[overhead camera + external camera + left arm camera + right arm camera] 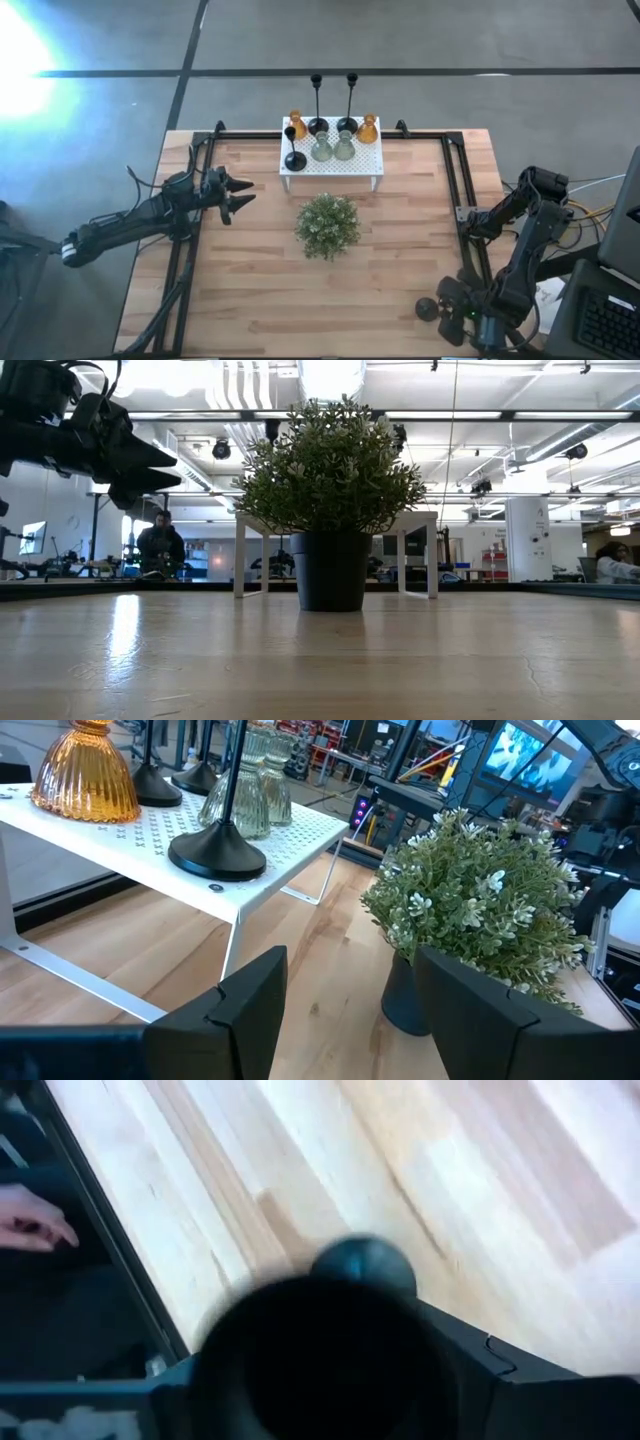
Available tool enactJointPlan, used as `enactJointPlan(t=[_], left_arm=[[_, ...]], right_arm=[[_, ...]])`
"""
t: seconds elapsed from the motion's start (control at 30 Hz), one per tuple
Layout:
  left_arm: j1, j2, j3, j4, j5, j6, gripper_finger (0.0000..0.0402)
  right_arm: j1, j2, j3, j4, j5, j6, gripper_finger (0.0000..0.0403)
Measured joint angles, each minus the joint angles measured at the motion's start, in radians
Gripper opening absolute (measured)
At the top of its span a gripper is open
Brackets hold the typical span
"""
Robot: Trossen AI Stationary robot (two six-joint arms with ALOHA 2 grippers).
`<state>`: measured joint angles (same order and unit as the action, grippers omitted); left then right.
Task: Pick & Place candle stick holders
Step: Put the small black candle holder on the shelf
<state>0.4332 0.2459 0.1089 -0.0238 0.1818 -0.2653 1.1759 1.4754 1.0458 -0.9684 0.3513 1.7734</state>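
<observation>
Left claw hovers above the left part of the desk, its fingers spread apart and carrying nothing, pointed right toward the white perforated stand. In its wrist view the two dark fingers frame a gap with the stand's near corner just beyond. On that stand sit the candle stick holders: a short black holder at the near left corner, two pale greenish glass holders in the middle, an amber holder at the far left and another amber one at the far right, with two tall black holders along the far edge. A bushy green plant stands in a dark pot on the desk, just near of the stand and right of the left claw.

Right claw waits at the near right corner; whether it is released or clenched cannot be told.

By my judgement this is the approach step, nothing grasped yet. Next the right claw would need to close on the black holder in front of it.
</observation>
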Motion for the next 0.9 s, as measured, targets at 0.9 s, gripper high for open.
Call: enactJointPlan(t=[0.9], left_arm=[[0.0,0.0,0.0,-0.002,0.0,0.0,0.0222]], right_arm=[[-0.007,0.002,-0.003,0.007,0.109,-0.063,0.007]])
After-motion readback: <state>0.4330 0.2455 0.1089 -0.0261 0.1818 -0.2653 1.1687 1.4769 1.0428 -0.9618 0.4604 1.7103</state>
